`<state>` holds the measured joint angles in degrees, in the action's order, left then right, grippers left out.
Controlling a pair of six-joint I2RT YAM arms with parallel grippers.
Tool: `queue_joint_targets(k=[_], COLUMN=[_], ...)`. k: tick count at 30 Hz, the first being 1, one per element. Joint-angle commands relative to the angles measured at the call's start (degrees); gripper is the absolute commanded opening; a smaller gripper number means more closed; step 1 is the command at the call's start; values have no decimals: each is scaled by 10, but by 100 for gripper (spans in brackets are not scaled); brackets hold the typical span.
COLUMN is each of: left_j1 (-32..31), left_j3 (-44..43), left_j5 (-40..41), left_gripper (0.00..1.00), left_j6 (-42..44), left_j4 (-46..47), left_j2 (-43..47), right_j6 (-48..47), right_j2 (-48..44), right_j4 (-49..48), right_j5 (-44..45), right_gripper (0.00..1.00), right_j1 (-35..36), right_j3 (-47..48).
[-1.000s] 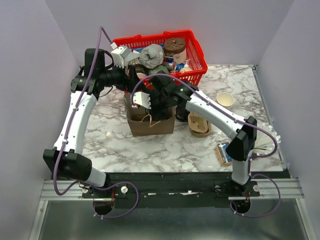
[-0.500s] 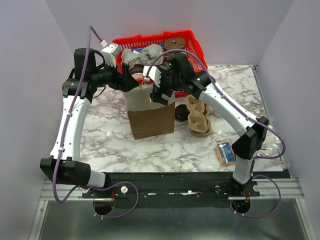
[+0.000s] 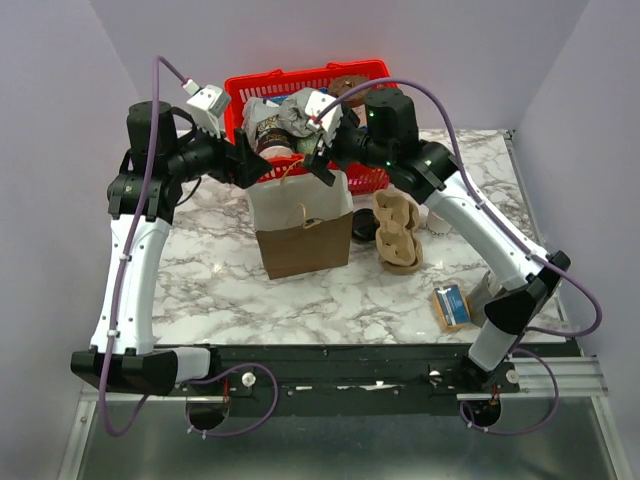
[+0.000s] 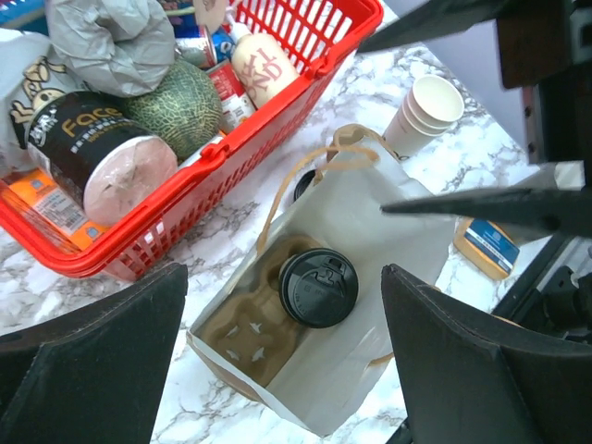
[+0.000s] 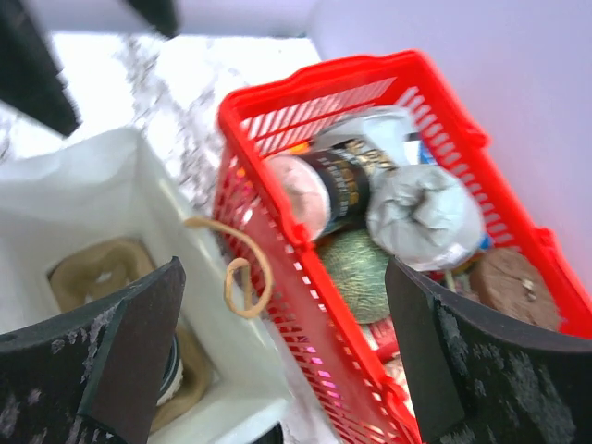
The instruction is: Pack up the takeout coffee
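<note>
- We see a red basket (image 4: 268, 111) at the far edge of the marble desk (image 3: 220, 270), holding a netted melon (image 4: 180, 106), a crumpled grey bag (image 4: 111, 37) and a dark tub (image 4: 97, 153) on its side.
- A brown paper bag (image 3: 300, 245) stands open just before it, with a pulp tray (image 4: 245, 338) inside.
- Stacked pulp carriers (image 3: 398, 235) lie right of the bag in our top view.
- Stacked lidless paper cups (image 4: 424, 111) stand nearby.
- A blue-and-orange packet (image 3: 450, 305) lies nearer us.

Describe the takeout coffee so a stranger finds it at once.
Find the brown paper bag standing open beside the red basket. Inside, the takeout coffee sits in a cardboard carrier. Its black dome lid sets it apart from the lidless white cups stacked outside the bag.
</note>
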<state>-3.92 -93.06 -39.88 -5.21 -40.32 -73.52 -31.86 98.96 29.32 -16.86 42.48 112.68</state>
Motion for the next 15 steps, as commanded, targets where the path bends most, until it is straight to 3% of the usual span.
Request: queue_joint_targets(k=[1,6,11,15], left_j1=[3,3,1,-1], left_j3=[4,2,-10,-18], left_j5=[39,52,38,-4], left_gripper=[94,94,94,93], left_j6=[25,46,45,23], left_j4=[6,10,38,66], left_j2=[22,46,68,70], right_j6=[47,35,53,32], right_j2=[-66,-131,-264,-343], right_j4=[-10,164,281,368], right_j5=[97,206,253,225], right_gripper=[97,95,87,74], right_j1=[2,-27,-140,-234], right_j3=[36,19,-124,-184])
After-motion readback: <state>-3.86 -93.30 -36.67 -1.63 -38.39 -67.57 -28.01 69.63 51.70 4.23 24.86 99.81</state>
